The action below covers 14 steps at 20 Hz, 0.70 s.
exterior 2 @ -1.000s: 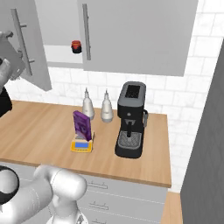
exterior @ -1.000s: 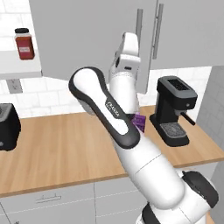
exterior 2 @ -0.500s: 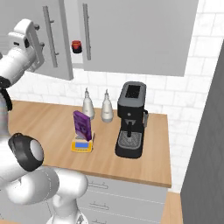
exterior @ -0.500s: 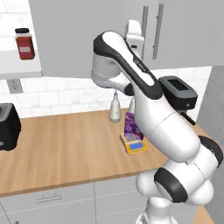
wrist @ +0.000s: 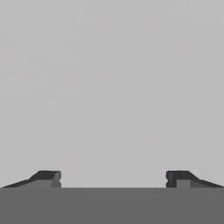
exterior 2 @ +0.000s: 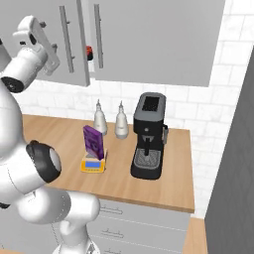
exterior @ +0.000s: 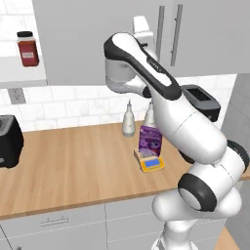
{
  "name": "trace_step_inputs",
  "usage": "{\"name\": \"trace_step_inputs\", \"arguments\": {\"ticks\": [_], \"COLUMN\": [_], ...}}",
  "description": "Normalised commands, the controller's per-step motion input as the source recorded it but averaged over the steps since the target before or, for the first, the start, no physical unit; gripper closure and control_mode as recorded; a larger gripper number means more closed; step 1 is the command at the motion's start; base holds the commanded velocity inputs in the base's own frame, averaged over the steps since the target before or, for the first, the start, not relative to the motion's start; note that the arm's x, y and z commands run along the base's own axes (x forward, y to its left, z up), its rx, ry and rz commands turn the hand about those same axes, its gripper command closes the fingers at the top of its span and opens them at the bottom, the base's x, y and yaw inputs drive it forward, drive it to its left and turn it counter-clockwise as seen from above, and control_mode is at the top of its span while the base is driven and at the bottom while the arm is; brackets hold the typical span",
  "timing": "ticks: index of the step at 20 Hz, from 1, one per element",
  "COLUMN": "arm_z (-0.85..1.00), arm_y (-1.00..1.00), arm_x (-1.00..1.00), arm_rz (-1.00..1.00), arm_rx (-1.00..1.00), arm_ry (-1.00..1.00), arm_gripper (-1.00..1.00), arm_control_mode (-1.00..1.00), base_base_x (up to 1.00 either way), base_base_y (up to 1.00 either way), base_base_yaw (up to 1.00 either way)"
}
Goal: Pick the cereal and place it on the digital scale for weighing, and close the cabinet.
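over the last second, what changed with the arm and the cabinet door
The arm stayed raised by the cabinet, and its end effector now presses on the cabinet door, which has swung from wide open to almost shut; a narrow gap is left, with the red jar showing through it. The fingers are spread, holding nothing. The cereal stayed upright on the digital scale, and the coffee machine stayed put.

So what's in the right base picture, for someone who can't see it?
A flat purple cereal box stands on a small yellow-orange scale on a wooden counter, beside a black coffee machine. Up left, the white robot hand is at the light grey cabinet door.
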Motion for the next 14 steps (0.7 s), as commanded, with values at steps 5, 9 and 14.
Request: {"name": "trace_step_inputs", "arguments": {"ticks": [5,9,14], "arm_z": [-1.0,-0.87,-0.51], "arm_y": [-0.19,-0.06,0.0], "arm_x": [1.0,1.0,1.0], "arm_rz": [0.01,0.0,0.0], "arm_rx": [-0.15,-0.04,0.0], "arm_ry": [-0.05,0.02,0.01], "arm_gripper": [-1.0,-1.0,-1.0], "arm_control_mode": [-1.0,-1.0,-1.0], "base_base_x": [0.0,0.0,0.0], "base_base_y": [0.0,0.0,0.0], "base_base_yaw": [0.0,0.0,0.0]}}
